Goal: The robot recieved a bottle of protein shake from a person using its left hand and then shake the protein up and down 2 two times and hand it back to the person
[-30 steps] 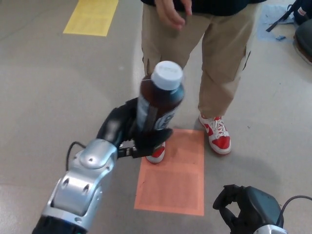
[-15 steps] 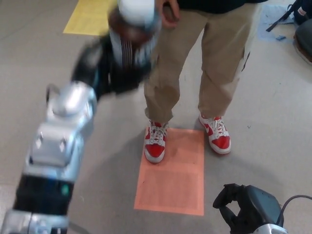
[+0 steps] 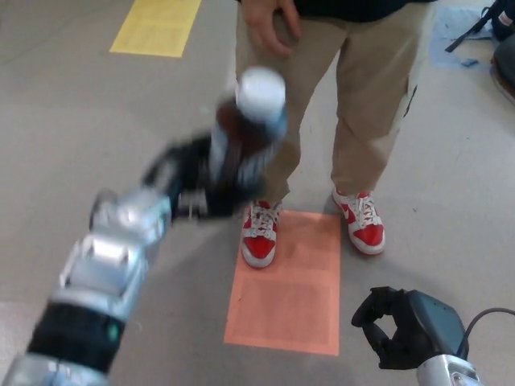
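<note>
Dark brown plastic bottle [image 3: 241, 141] with a white, matt-looking cap is showing a glossy sheen through motion blur; the black left hand [image 3: 197, 181] wrapped around it is looking like matt plastic or rubber. Silver forearm shell [image 3: 113, 257] below the bottle is gleaming like brushed metal or metallic-painted plastic. Grey floor [image 3: 72, 145] is looking smooth, faintly shiny, like sealed concrete. Orange rectangular floor patch [image 3: 286, 293] below the bottle is appearing flat and matt. Beside the bottle, the person's beige trousers [image 3: 370, 96] are showing creased woven cloth; red-and-white shoes [image 3: 358, 221] look smooth, slightly glossy. Black right hand [image 3: 402, 330], lower right of the patch, is reading semi-gloss.
</note>
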Robot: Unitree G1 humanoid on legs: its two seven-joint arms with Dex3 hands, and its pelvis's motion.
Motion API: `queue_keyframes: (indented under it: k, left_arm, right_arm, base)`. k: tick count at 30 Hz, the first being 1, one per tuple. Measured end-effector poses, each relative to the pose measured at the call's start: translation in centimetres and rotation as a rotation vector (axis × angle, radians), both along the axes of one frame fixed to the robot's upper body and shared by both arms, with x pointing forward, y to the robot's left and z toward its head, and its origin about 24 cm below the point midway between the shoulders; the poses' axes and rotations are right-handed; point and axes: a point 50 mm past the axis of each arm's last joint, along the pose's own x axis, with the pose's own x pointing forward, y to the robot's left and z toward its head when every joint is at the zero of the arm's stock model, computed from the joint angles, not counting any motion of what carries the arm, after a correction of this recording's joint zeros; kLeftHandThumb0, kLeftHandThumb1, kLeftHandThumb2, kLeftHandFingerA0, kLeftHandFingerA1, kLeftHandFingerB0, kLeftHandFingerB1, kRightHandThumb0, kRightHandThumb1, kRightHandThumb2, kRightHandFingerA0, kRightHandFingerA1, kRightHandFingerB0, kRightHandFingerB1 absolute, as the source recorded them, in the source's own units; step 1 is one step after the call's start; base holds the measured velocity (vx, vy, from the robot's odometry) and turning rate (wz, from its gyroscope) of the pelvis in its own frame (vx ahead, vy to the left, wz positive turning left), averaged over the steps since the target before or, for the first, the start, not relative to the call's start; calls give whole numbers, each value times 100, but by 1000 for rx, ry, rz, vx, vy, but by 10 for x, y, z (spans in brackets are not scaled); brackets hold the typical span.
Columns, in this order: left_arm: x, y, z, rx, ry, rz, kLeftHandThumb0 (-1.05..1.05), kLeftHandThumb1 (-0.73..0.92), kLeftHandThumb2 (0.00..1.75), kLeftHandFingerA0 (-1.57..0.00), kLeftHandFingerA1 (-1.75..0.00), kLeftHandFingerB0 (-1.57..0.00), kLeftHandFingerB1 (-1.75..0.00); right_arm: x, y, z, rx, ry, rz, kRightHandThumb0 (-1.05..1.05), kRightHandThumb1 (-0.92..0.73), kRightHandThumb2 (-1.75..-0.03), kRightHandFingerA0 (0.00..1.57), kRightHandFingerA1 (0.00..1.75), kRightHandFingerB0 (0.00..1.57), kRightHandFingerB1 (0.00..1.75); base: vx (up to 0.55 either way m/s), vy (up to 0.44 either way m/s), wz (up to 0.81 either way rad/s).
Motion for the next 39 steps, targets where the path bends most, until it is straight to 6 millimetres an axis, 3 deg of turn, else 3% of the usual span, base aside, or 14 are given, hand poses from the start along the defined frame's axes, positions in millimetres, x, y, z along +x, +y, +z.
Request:
queue_keyframes:
  k: [2,4,5,10,11,12,14,16,20,21,25,27,28,39]
  left_arm:
    - [4,-3,40,-57,-116,-13,-18,84,65,-112,-76,-77,-85]
    - [2,-8,54,-86,-160,-33,-20,80,69,-114,-74,-73,-92]
    - [1,-10,48,-89,-143,-40,-19,80,68,-116,-72,-75,-92]
    - [-20,-12,-45,-24,148,-66,-24,79,69,-113,-74,-76,-90]
    - [-26,-12,-60,-16,202,-73,-24,82,64,-111,-73,-74,-91]
    - [-27,-12,-61,-15,211,-74,-24,82,64,-111,-73,-74,-91]
    - [-24,-8,-46,-53,170,-62,-29,83,64,-109,-76,-84,-76]
    - [-15,-5,-10,-107,65,-46,-27,83,64,-108,-77,-78,-83]
    - [-12,-11,55,-211,-133,-64,-19,83,65,-114,-72,-74,-92]
    - [-12,-12,55,-212,-135,-68,-19,83,65,-114,-72,-74,-92]
    - [-22,-20,-4,-159,57,-88,-24,78,67,-115,-74,-74,-91]
    - [-32,-21,-45,-125,203,-93,-25,79,68,-117,-75,-77,-90]
    - [-33,-21,-51,-118,226,-96,-26,81,67,-114,-74,-73,-88]
    - [-19,-36,-16,-126,146,-146,-27,82,65,-117,-70,-78,-90]
  right_arm:
    - [0,0,0,1,1,-2,-47,-53,-105,107,104,93,84]
    - [-1,0,-1,1,3,-4,-51,-53,-111,104,99,90,88]
    - [-2,-1,-1,1,5,-3,-51,-60,-99,106,97,92,85]
    - [-6,-1,-5,-6,13,3,-51,-51,-110,102,102,89,89]
    - [-7,-3,-6,-8,16,1,-50,-56,-100,103,104,91,85]
    - [-8,-3,-6,-8,16,0,-50,-56,-100,103,104,91,85]
    - [-9,-3,-7,-9,19,3,-51,-59,-98,103,105,91,85]
    - [-9,-2,-7,-6,19,4,-50,-52,-113,105,103,91,90]
    - [-11,-2,-8,-5,24,3,-48,-55,-101,105,103,94,80]
    - [-11,-2,-9,-5,25,2,-48,-55,-101,105,103,94,80]
    - [-13,-2,-10,-5,31,1,-49,-57,-99,103,97,91,78]
    - [-14,-3,-11,-7,34,1,-51,-54,-99,104,105,89,79]
    - [-14,-3,-11,-8,34,1,-50,-51,-108,105,107,89,86]
    - [-14,-3,-11,-7,34,0,-48,-55,-108,105,97,92,83]
  base:
    - [0,0,0]
    - [0,0,0]
    - [0,0,0]
    - [0,0,0]
    - [0,0,0]
    - [0,0,8]
    - [0,0,0]
    - [0,0,0]
    - [0,0,0]
    - [0,0,0]
    - [0,0,0]
    - [0,0,0]
    - [0,0,0]
    - [0,0,0]
